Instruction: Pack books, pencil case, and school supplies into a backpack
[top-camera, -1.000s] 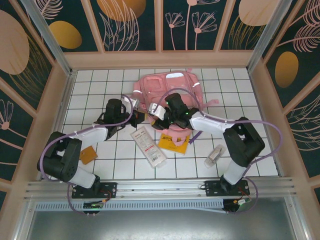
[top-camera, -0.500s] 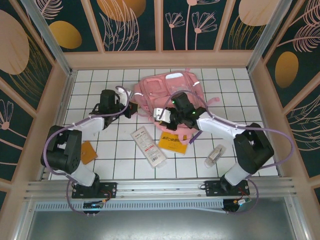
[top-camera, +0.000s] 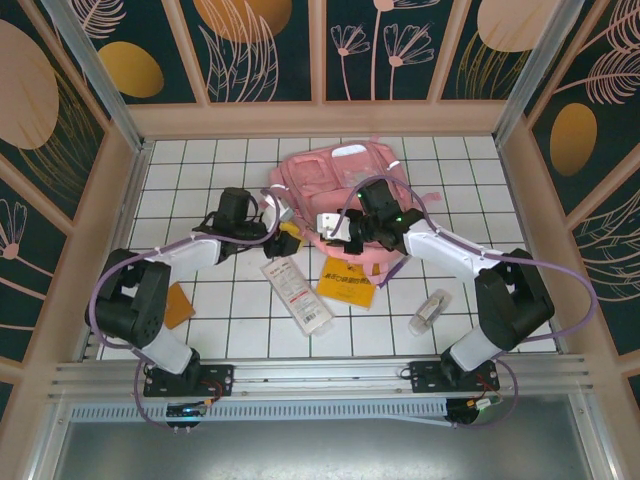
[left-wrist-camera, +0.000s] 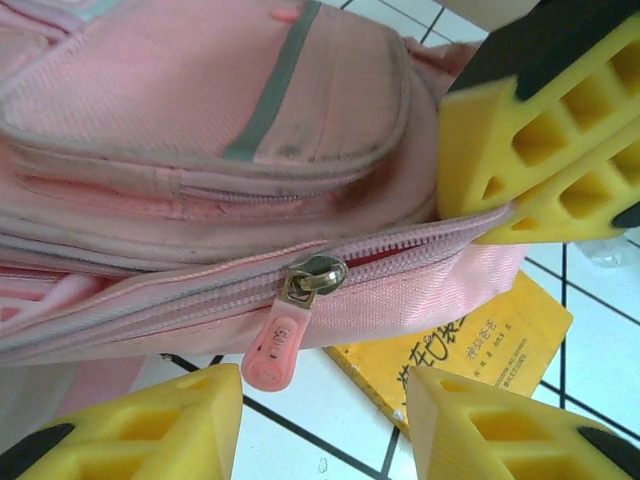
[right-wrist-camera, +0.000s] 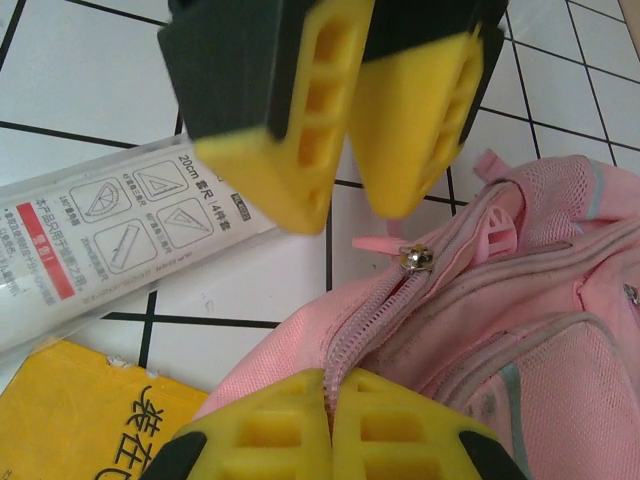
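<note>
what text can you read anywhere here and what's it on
"20cm": on the clear-and-white ruler set package, in the right wrist view. The Chinese characters after it and the print on its red label are too small to read.
Yellow book: large dark handwritten-style Chinese characters, partly covered by the backpack; not readable with confidence.
Pink zipper pull: raised marks, too blurred to read.

The left arm (top-camera: 190, 255) and the right arm (top-camera: 450, 250) are built alike: smooth white shells between chunky black joints, each on a black base (top-camera: 185, 380). A lilac cable (top-camera: 95, 305) loops loosely beside each one. The left gripper (left-wrist-camera: 320, 420) and the right gripper (right-wrist-camera: 328, 425) have yellow fingers (left-wrist-camera: 150, 430), cut through with squarish cells and mounted on black.
</note>
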